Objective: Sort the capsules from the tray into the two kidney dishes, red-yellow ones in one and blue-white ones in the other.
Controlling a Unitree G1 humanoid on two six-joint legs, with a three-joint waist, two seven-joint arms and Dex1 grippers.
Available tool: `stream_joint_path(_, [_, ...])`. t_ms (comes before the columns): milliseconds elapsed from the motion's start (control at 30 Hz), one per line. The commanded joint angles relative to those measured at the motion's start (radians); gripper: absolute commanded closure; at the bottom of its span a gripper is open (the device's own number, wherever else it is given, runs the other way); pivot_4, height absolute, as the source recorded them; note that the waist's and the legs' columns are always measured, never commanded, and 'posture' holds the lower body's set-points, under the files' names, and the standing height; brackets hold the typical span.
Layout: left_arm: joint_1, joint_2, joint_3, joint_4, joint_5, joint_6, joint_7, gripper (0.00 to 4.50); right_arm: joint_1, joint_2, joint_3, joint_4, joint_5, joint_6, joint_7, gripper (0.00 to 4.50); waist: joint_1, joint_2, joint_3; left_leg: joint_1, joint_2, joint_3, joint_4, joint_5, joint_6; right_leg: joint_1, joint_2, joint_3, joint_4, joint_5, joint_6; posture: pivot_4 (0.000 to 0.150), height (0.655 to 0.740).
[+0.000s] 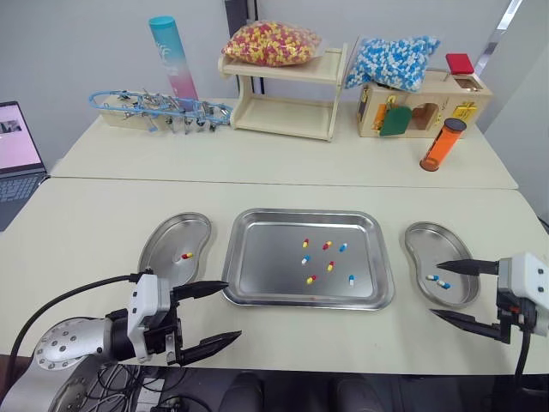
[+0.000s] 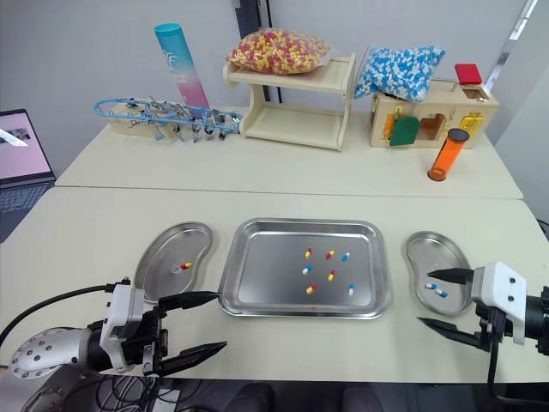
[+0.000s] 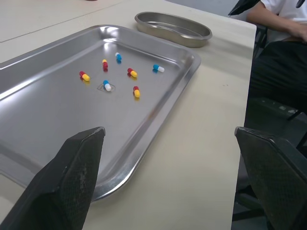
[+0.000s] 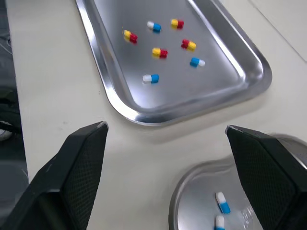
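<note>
Seven capsules [image 1: 327, 245] lie right of centre in the tray [image 1: 257, 266] in the head views, four red-yellow and three blue-white. The left kidney dish [image 1: 167, 240] holds one red-yellow, the right kidney dish [image 1: 425, 240] two blue-white. The left gripper [image 1: 230, 311] hovers off the tray's near left corner and the right gripper [image 1: 437, 290] above its dish, both fingers spread wide and empty. From the left wrist, the cluster sits well ahead across bare tray. From the right wrist, the tray's nearest blue-white capsule [image 4: 150, 78] lies ahead, its long axis running finger to finger. The right arm looks closer.
</note>
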Motion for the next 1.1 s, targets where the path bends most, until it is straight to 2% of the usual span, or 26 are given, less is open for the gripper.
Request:
stream_joint_path(33, [0.024, -0.010, 0.044, -0.035, 0.015, -0.015, 0.036, 0.00, 0.022, 0.064, 0.014, -0.035, -0.001, -0.086, -0.024, 0.35, 0.000, 0.000, 0.000, 0.000, 0.000, 0.000, 0.000, 0.000, 0.000, 0.000, 0.000, 0.000, 0.000, 0.000, 0.000, 0.150, 0.7400])
stream_joint_path(367, [0.157, -0.056, 0.117, -0.075, 0.124, -0.019, 0.183, 0.00, 0.110, 0.208, 0.069, 0.048, -0.071, -0.273, -0.088, 0.35, -0.001, -0.001, 0.000, 0.001, 0.000, 0.000, 0.000, 0.000, 0.000, 0.001, 0.000, 0.000, 0.000, 0.000, 0.000, 0.150, 0.7400])
stream_joint_path(400, [0.161, -0.055, 0.120, -0.072, 0.145, -0.017, 0.201, 0.00, 0.109, 0.213, 0.077, 0.045, -0.068, -0.268, -0.096, 0.16, -0.002, -0.001, 0.000, 0.002, 0.000, 0.000, 0.000, 0.000, 0.000, 0.002, 0.000, 0.000, 0.000, 0.000, 0.000, 0.150, 0.7400])
stream_joint_path(433, [0.162, -0.054, 0.122, -0.068, 0.153, -0.016, 0.211, 0.00, 0.105, 0.217, 0.086, 0.043, -0.066, -0.270, -0.103, 0.16, -0.002, -0.001, -0.001, 0.002, 0.000, 0.000, 0.000, 0.000, 0.000, 0.002, 0.000, 0.001, 0.000, 0.000, 0.000, 0.150, 0.7400])
stream_joint_path(567, [0.146, -0.029, 0.142, -0.052, 0.080, 0.006, 0.153, 0.00, 0.084, 0.204, 0.123, 0.036, -0.053, -0.247, -0.113, 0.16, 0.000, -0.001, -0.001, 0.002, 0.000, 0.000, 0.000, 0.000, 0.000, 0.002, 0.000, 0.000, 0.000, 0.000, 0.000, 0.150, 0.7400])
stream_joint_path(767, [0.013, 0.036, 0.082, -0.100, 0.031, 0.100, 0.142, 0.00, 0.062, 0.188, 0.171, 0.035, -0.058, -0.231, -0.124, 0.16, 0.001, -0.001, 0.000, 0.002, 0.000, -0.001, 0.000, 0.000, 0.000, 0.002, 0.000, 0.000, 0.000, 0.000, 0.000, 0.150, 0.7400])
stream_joint_path(900, [-0.104, 0.067, -0.003, -0.145, -0.021, 0.236, 0.178, 0.00, 0.059, 0.182, 0.198, 0.027, -0.075, -0.224, -0.143, 0.16, 0.002, -0.001, -0.001, 0.002, 0.000, 0.000, 0.000, 0.000, 0.000, 0.002, 0.000, 0.000, 0.000, 0.000, 0.000, 0.150, 0.7400])
stream_joint_path(1067, [-0.240, 0.044, -0.127, -0.088, 0.008, 0.283, 0.187, 0.00, 0.051, 0.181, 0.227, 0.000, -0.081, -0.204, -0.176, 0.16, -0.003, 0.000, -0.001, 0.003, 0.000, -0.001, 0.000, 0.000, 0.000, 0.002, 0.000, 0.000, 0.001, 0.000, 0.000, 0.150, 0.7400])
stream_joint_path(1100, [-0.264, 0.040, -0.151, -0.069, 0.023, 0.275, 0.178, 0.18, 0.048, 0.180, 0.231, -0.007, -0.080, -0.198, -0.183, 0.05, -0.002, 0.000, -0.001, 0.003, 0.000, -0.001, 0.000, 0.000, 0.000, 0.002, 0.000, 0.000, 0.001, 0.000, 0.000, 0.150, 0.7400])
